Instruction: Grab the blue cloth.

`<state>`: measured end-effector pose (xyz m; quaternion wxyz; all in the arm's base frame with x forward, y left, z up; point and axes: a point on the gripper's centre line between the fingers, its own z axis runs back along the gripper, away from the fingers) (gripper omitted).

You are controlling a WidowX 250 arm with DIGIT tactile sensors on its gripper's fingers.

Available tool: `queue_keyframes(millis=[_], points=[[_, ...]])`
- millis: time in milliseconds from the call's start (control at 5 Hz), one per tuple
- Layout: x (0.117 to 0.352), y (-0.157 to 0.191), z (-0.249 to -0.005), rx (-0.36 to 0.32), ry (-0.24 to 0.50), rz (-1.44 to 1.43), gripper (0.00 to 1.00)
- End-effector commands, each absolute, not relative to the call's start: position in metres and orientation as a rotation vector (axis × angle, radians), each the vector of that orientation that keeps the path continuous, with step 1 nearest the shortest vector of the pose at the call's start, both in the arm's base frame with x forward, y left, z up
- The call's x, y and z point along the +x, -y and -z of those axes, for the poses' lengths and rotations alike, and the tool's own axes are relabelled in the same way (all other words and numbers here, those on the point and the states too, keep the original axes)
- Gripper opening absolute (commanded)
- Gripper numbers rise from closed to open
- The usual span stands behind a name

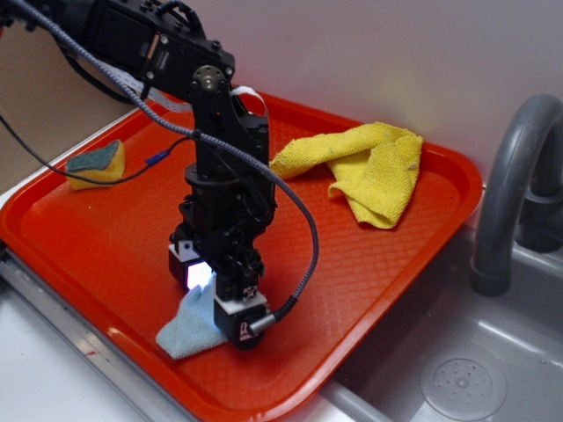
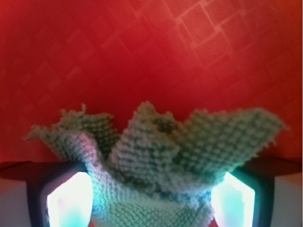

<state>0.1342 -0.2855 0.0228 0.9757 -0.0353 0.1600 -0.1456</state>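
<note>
The open fingers [image 2: 151, 198] straddle the blue cloth [image 2: 156, 156] at a bunched fold; lifting could let it slip onto the tray [image 1: 387, 255].

no legible text, labels or nos. anywhere; tiny mark on gripper [image 1: 230, 309] housing unreadable

One red tray [image 1: 114, 255] holds two cloths, the blue cloth [image 1: 186, 330] and a yellow cloth [image 1: 374, 167], plus one sponge [image 1: 97, 164].

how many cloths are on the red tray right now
2. A large bright yellow terry cloth lies crumpled at the tray's far right. A small pale blue terry cloth sits near the front edge, bunched between the gripper fingers. The arm may hide others.
</note>
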Motion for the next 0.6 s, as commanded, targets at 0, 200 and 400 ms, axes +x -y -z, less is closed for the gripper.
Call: queue_keyframes(millis=[0,200,400], points=[[0.118,0.281,-0.033,0.013,-0.264,0.258,0.0],[0.124,0.275,-0.044,0.028,-0.24,0.221,0.0],[0.14,0.247,-0.072,0.072,-0.198,0.136,0.0]])
